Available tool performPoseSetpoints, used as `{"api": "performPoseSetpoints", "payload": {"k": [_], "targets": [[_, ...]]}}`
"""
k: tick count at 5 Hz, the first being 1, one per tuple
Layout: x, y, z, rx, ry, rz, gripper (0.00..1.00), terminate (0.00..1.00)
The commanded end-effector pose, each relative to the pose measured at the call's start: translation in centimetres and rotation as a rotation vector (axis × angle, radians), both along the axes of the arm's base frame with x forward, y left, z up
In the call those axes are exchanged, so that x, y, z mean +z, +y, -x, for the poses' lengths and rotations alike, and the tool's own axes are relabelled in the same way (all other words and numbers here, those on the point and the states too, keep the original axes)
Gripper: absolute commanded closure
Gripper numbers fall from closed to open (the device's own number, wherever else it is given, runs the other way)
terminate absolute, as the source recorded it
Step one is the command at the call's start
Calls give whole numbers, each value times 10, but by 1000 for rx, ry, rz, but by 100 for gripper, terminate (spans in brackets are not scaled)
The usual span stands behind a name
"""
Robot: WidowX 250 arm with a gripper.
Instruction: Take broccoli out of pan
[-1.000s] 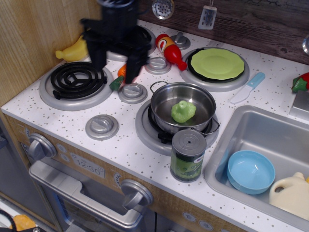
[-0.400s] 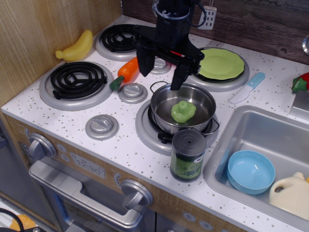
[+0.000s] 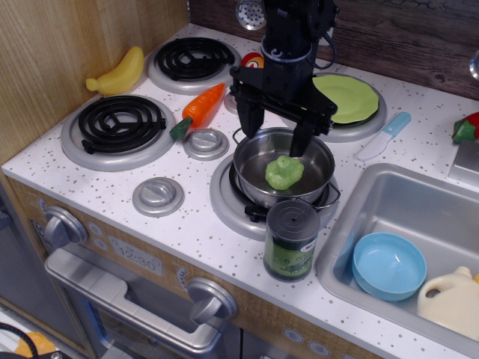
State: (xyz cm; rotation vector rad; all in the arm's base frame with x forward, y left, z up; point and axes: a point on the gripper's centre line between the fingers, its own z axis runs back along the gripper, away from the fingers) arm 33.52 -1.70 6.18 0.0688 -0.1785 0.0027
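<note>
Now over the pan's far rim, your gripper hangs wide open, empty. Pinch the broccoli's lumpy crown; it looks light, rigid.

From my seat, the arm's upper part runs off the top edge, and it hides most of the red bottle and the green plate's left rim. The jug at lower right and the red-green toy at right are cropped.
</note>
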Motion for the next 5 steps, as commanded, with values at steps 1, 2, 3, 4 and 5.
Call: {"api": "performPoseSetpoints", "payload": {"k": [1,2,3,4,5], "targets": [[6,-7,-6,-25,-54,14,0,0],[-3,-8,-4,-24,-61,30,0,0],[-13,-7,-2,-21,-53,34,0,0],[-25,-3,-1,-18,-64,36,0,0],[-30,-5,1,-3,-67,36,100,0]]}}
